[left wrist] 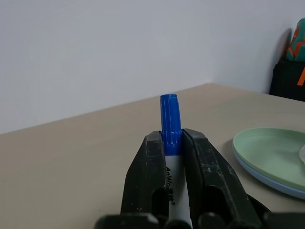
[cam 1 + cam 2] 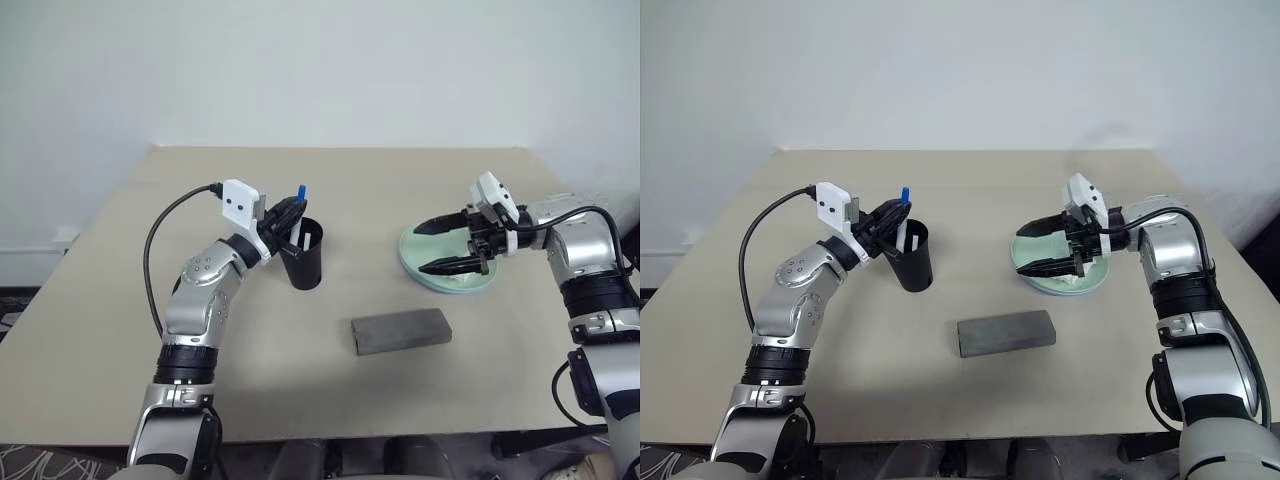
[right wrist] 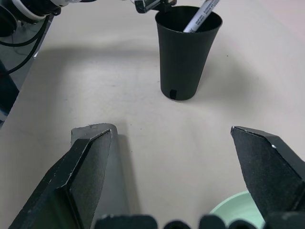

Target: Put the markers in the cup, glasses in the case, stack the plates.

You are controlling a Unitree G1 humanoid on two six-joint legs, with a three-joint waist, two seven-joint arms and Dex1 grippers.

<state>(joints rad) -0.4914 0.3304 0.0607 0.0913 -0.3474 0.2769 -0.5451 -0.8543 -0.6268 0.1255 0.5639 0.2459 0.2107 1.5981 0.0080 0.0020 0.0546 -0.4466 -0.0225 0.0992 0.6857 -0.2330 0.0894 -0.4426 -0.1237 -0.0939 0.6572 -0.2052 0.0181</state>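
On the desk (image 2: 120,300) the black cup (image 2: 303,262) stands left of the middle, well in from every edge, and the left gripper (image 2: 290,213) is at its rim, its fingers closed on the blue-capped marker (image 2: 301,193), whose lower end is down inside the cup while the cap's top sticks up above the fingers. The left wrist view brings this grip close: the two black fingers (image 1: 143,181) pinch the lower part of the blue cap, where it meets the white barrel, with printing on the barrel, a detail too small to make out from the head. That same view shows the plates (image 1: 271,157) side-on, the mint one lying on the blue one, whose rim peeks out underneath. From the head views the stack sits toward the desk's right edge, and the right gripper (image 2: 447,246) hovers over it, jaws spread wide and holding nothing. The right wrist view looks between those open fingers (image 3: 81,167) across to the cup and shows a marker barrel leaning against the inside of its rim. The grey case (image 2: 401,331) lies closed, nearer the front edge, between cup and plates
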